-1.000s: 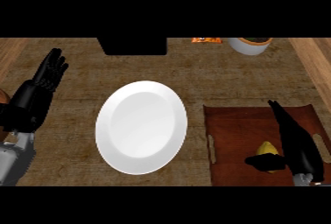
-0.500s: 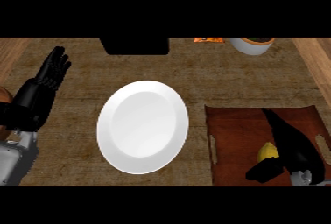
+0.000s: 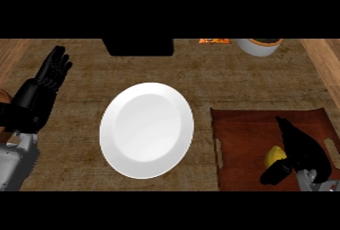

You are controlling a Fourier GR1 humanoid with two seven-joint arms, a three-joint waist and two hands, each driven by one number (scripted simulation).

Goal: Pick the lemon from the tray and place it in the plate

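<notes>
Our right hand [image 3: 300, 148] lies over the right part of the tray, its thumb curled under the lemon [image 3: 275, 155] and its fingers stretched along the fruit's far side, closing to pinch the lemon between them. The lemon itself sits near the tray's middle, mostly hidden by the hand; we see only a yellow rounded wedge at the hand's left edge. It is still touching the tray floor.

Our left hand [image 3: 45, 85] shows at the left edge, fingers straight and spread, pointing upward, resting well apart from everything else.

Largest of all is the counter [image 3: 86, 58], a rough woven-looking brown surface with paler wooden strips along the left and right borders. Next comes the tray [image 3: 242, 134], a flat reddish-brown rectangle with pale slot handles on its short sides. Just beside its left edge lies the plate [image 3: 146, 129], white, smooth and oval in this view, with a shallow raised rim; nothing stands between it and the tray.

Along the far edge we see a black box [image 3: 139, 46], a white round pot [image 3: 260, 46] with brown contents, and a small orange thing [image 3: 214, 41] between them, too small to identify.
</notes>
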